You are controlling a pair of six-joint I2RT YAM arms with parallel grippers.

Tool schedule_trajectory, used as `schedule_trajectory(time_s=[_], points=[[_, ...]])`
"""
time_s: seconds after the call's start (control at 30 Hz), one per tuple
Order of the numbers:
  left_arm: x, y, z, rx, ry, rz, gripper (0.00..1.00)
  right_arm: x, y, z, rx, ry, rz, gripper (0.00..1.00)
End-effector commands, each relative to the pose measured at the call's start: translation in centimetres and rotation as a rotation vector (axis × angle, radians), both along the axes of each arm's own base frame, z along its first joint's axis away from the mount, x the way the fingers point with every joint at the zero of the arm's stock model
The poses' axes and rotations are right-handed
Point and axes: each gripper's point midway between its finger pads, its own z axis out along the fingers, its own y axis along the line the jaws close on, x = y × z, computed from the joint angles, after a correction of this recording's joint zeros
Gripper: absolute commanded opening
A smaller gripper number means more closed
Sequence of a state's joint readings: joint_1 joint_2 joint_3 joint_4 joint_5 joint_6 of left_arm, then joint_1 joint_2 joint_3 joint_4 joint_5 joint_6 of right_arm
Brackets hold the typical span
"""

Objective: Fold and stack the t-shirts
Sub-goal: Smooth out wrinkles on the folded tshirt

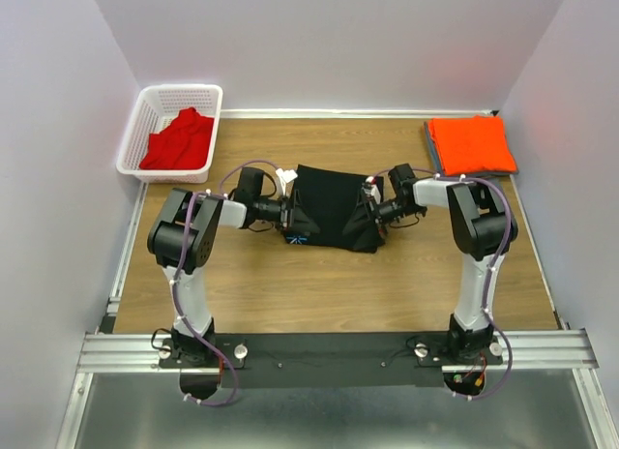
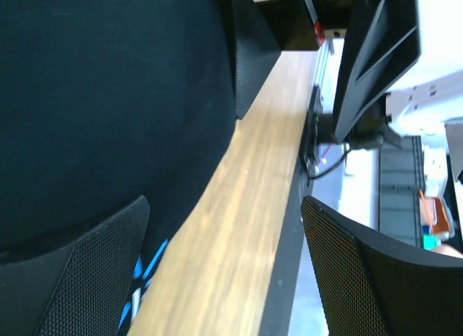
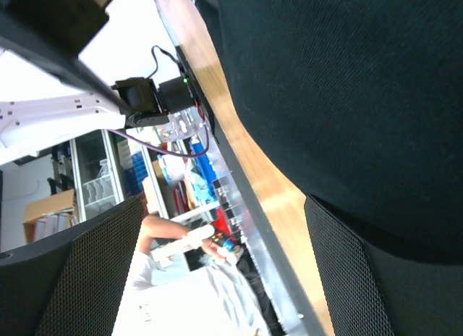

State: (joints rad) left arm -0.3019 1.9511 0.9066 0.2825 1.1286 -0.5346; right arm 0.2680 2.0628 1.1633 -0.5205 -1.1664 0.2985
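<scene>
Left wrist: left jaws spread wide, clamping nothing, the edge of the large black soft cloth t-shirt (image 2: pixel 108 97) beside one finger.
Right wrist: right jaws likewise wide apart and empty, at the shirt's opposite edge.
Black shirt: partly folded, mid wooden table (image 1: pixel 319 284).
Handling: likely light, limp, quick to slump; best pinched at edge corners, both sides together.
Others: bright orange t-shirt (image 1: pixel 471 144) folded far right; crumpled red t-shirt (image 1: pixel 179 141) in white plastic mesh basket (image 1: pixel 132 154), far left.

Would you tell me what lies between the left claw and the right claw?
The black t-shirt lies between the left claw and the right claw, as the top external view shows.
</scene>
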Motion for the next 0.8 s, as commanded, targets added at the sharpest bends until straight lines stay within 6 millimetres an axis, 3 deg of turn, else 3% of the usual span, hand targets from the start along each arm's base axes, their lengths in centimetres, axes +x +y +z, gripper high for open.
schedule_trajectory(time_s=[0.0,0.1,0.23,0.27,0.37,0.47,0.6,0.77], points=[[-0.7,4.0,-8.0,0.218,0.138,0.115,0.96,-0.2,-5.6,-8.1,-0.296,0.102,-0.069,1.0],[-0.5,4.0,-7.1,0.209,0.103,0.118,0.97,0.9,-6.6,-7.8,-0.319,0.062,-0.082,1.0],[0.8,3.3,-2.7,0.138,-0.03,0.093,0.96,1.3,-6.0,-4.8,-0.237,-0.007,-0.061,1.0],[0.9,2.8,-0.3,0.113,-0.104,0.077,0.96,1.2,-5.7,-3.2,-0.206,-0.022,-0.056,1.0],[-0.8,1.4,3.5,0.068,-0.202,0.014,0.96,1.7,-4.7,1.4,-0.095,-0.096,-0.059,1.0],[-2.6,0.2,5.0,0.038,-0.201,-0.031,0.97,2.0,-4.0,3.8,-0.07,-0.147,-0.059,1.0],[-3.8,-1.3,4.4,0.028,-0.175,-0.061,0.97,1.6,-2.7,4.5,-0.066,-0.159,-0.029,1.0],[-2.6,-0.5,0.5,0.066,-0.067,-0.018,0.96,1.5,-2.9,-0.2,-0.15,-0.1,0.003,1.0]])
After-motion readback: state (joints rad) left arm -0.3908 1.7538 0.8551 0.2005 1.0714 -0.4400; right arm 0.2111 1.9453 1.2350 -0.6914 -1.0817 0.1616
